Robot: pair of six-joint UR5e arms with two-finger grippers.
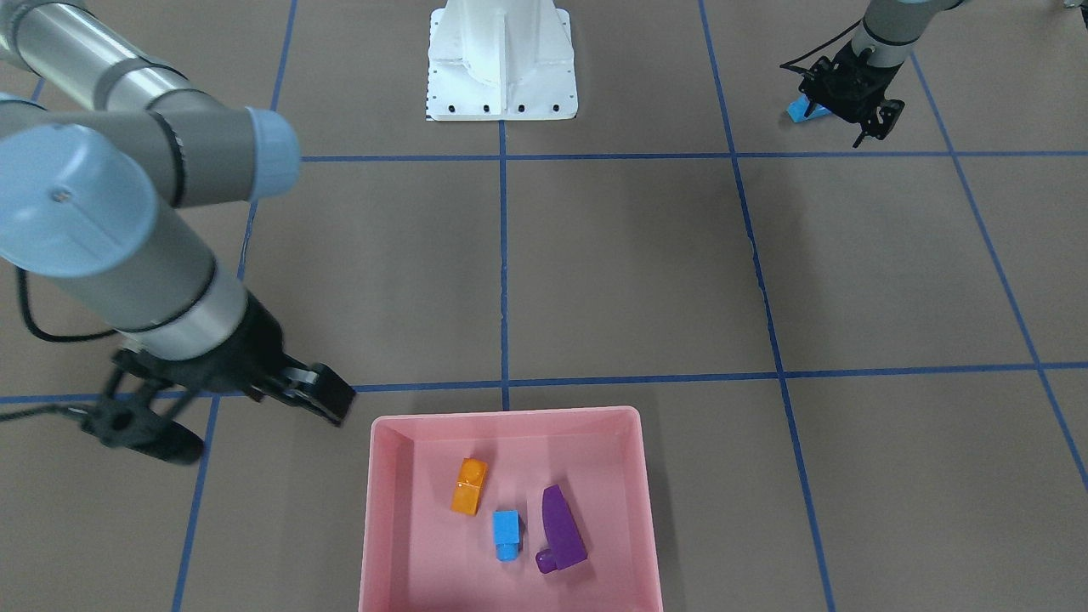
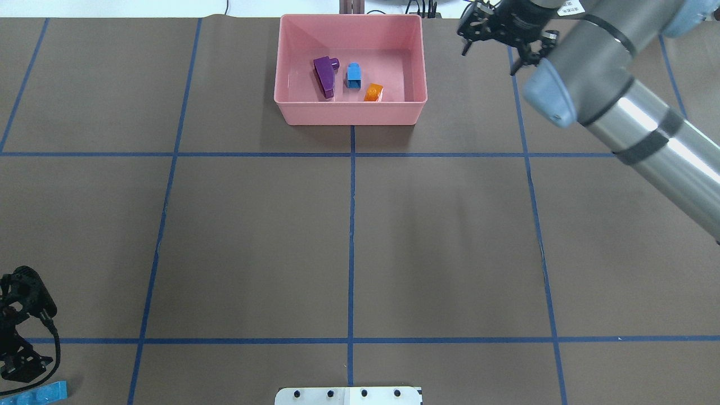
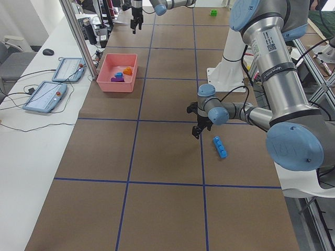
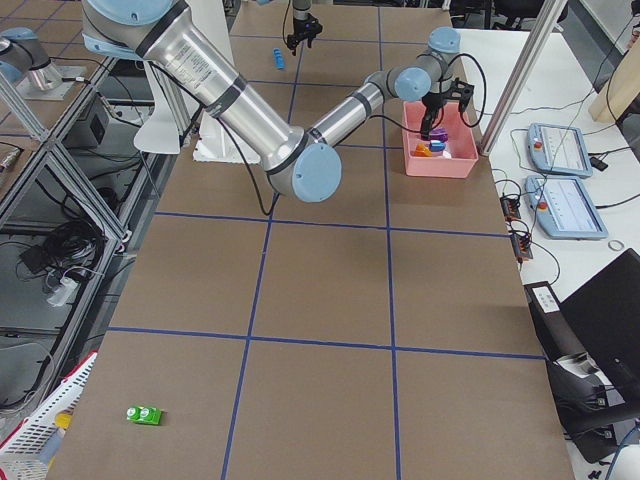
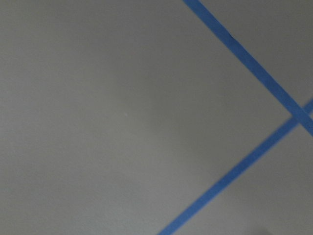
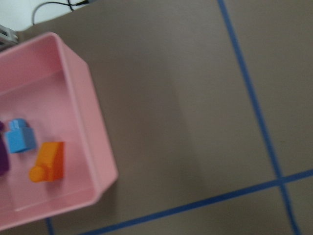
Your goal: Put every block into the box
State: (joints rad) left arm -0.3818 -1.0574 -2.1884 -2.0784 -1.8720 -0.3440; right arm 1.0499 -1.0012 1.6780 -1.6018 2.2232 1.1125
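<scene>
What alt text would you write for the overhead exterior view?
A pink box at top centre holds a purple wedge, a small blue brick and an orange brick. The right gripper hovers beside it; a long blue brick lies near the left gripper.

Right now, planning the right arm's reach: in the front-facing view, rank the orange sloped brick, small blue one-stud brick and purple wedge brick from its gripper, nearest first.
1. Orange sloped brick, toward the right gripper.
2. Small blue one-stud brick, middle.
3. Purple wedge brick, far side.
</scene>
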